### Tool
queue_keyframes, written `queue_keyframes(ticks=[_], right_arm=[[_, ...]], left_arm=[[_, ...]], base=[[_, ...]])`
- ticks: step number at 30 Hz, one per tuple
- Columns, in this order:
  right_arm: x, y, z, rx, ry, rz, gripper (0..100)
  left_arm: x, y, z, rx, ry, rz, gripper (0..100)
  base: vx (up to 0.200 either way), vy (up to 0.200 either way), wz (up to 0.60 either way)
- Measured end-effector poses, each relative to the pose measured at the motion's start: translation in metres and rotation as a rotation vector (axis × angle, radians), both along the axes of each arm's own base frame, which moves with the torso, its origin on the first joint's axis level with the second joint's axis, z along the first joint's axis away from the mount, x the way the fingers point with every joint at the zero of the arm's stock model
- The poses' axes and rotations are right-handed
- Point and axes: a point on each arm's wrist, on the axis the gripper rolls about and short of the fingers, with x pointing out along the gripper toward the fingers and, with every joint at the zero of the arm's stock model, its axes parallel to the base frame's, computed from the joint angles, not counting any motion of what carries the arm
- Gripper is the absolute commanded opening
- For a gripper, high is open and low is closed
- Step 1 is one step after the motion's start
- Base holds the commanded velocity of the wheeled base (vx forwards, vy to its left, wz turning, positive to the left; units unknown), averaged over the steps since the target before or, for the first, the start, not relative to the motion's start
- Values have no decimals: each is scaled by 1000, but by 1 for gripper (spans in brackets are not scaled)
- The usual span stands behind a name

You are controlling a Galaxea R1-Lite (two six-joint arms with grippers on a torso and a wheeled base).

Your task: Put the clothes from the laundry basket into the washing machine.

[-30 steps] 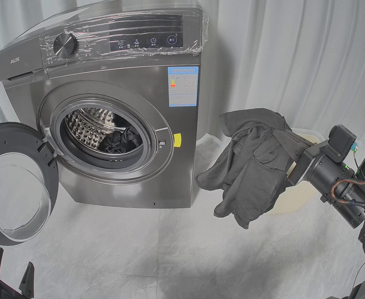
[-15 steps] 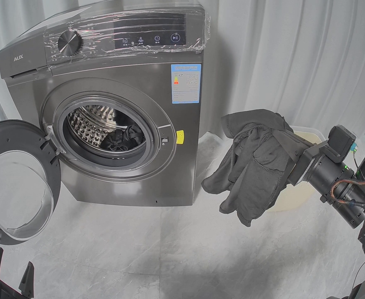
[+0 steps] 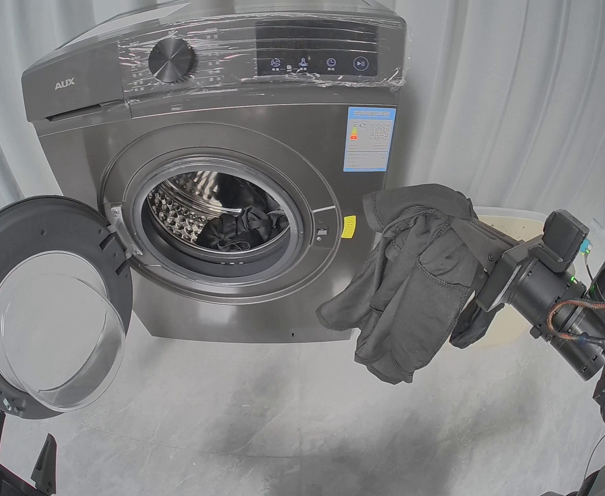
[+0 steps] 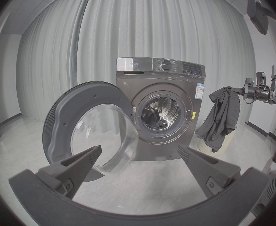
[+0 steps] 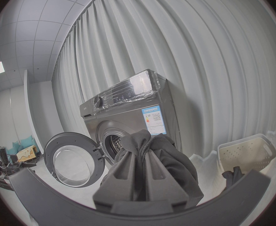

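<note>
Holds a dark grey garment (image 3: 412, 277) in the right gripper (image 5: 140, 154), fingers (image 5: 122, 179) pressed together on a bunched upper fold; lets the rest drape below the fingers and out toward the washer (image 3: 247, 105), clear of the floor (image 3: 247, 408).

Ahead of that gripper and off to its left, the washer, with the door (image 3: 40, 242) swung wide open on the side away from the gripper; low in the drum (image 3: 185, 204), a heap of dark clothes (image 3: 244, 229), well apart from the held garment.

Just beyond and below the right gripper, the basket (image 3: 516, 216): cream, perforated, set on the floor beside the washer; at its near edge, a dark bit of cloth (image 5: 233, 174), cannot tell whether loose or part of the garment.

Carries the left gripper (image 3: 21, 434) low, fingers spread wide with nothing between them; just ahead of it the door's glass, beyond that the washer's opening, and far off to its right the garment.

Underfoot, pale grey marbled tile; behind the washer and basket, a pleated white curtain (image 3: 523, 70); over the washer's control panel, clear film (image 3: 261, 56).
</note>
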Motion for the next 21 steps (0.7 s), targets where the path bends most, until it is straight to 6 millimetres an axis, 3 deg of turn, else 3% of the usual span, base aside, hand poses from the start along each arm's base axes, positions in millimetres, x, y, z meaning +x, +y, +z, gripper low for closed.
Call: queue_keyframes(ticks=[14,21], right_arm=[[0,0,-1,-4,5,-1,0],[0,0,-2,-4,5,1,0]], left_arm=[[0,0,0,0,0,0,100],[0,0,0,-1,0,-1,100]], base=[[0,0,0],[0,200,0]])
